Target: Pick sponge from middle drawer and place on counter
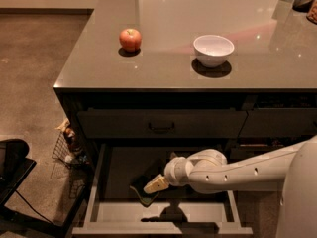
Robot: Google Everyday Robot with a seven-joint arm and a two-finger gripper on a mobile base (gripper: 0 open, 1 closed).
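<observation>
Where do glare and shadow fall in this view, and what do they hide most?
Camera view: pale glare crosses the far glossy grey-brown counter; the white bowl and red apple cast dark shadows toward the camera; the open dark grey middle drawer is dim, so the dark green sponge, partly covered by the cream gripper, barely stands out.

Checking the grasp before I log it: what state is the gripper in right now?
Gripper: open or closed cannot be told. It is down inside the middle drawer, right at the sponge.
</observation>
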